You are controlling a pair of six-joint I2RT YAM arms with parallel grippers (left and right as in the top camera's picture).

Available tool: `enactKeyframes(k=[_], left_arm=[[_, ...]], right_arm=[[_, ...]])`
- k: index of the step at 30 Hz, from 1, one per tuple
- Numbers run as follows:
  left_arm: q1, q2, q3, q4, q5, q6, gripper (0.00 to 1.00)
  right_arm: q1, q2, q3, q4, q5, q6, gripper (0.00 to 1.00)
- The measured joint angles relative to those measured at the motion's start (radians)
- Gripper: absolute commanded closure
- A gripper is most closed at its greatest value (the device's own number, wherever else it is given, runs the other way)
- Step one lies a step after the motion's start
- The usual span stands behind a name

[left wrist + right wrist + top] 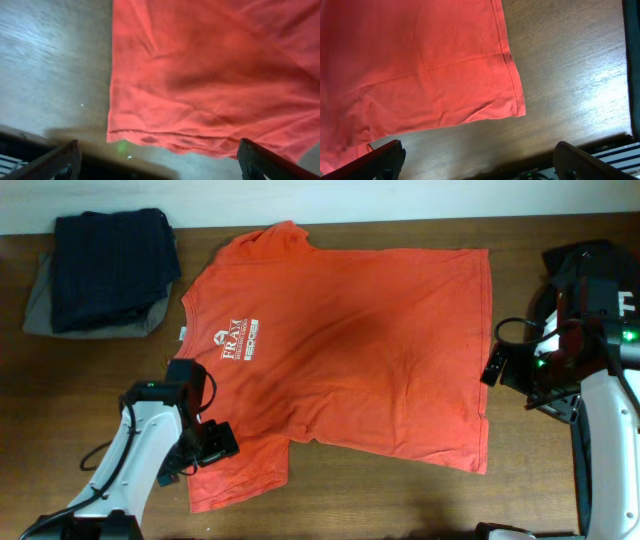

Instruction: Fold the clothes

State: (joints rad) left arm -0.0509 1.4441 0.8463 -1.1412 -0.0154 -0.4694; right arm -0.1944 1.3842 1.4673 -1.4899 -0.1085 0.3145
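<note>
The orange-red T-shirt [360,350] lies spread flat in the middle of the wooden table [560,230]. Its collar is to the left and its hem [486,360] to the right, with white lettering [236,342] facing up near the collar. One sleeve points toward the far edge, and the near sleeve [235,480] points toward the near edge. No fold shows anywhere: both sleeves are out, the body is at full width, and only light wrinkles cross the fabric. The task therefore appears to be at its very start, with every fold left to make.

The left gripper [214,444] hangs at the near left, over the near sleeve. Its wrist view shows the jaws spread wide, with only the sleeve's edge below them. The right gripper [494,367] sits at the right, just beside the hem, its jaws likewise wide apart and empty. Its wrist view shows a corner of the hem and bare wood beneath. Neither gripper holds any cloth.

A pile of dark garments [108,265] rests at the far left, close to the shirt's far shoulder.
</note>
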Motion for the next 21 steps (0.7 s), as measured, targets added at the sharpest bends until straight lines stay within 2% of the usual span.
enactKeyframes(k=[9, 17, 21], left_arm=[[0.078, 0.000, -0.125, 0.080, 0.044, -0.004, 0.01], [0.145, 0.000, -0.138, 0.098, 0.076, -0.004, 0.01], [0.146, 0.000, -0.151, 0.165, 0.099, -0.007, 0.01]], right_arm=[[0.000, 0.000, 0.000, 0.003, 0.000, -0.002, 0.01], [0.000, 0.000, 0.000, 0.003, 0.000, -0.009, 0.01], [0.000, 0.000, 0.000, 0.003, 0.000, -0.012, 0.01]])
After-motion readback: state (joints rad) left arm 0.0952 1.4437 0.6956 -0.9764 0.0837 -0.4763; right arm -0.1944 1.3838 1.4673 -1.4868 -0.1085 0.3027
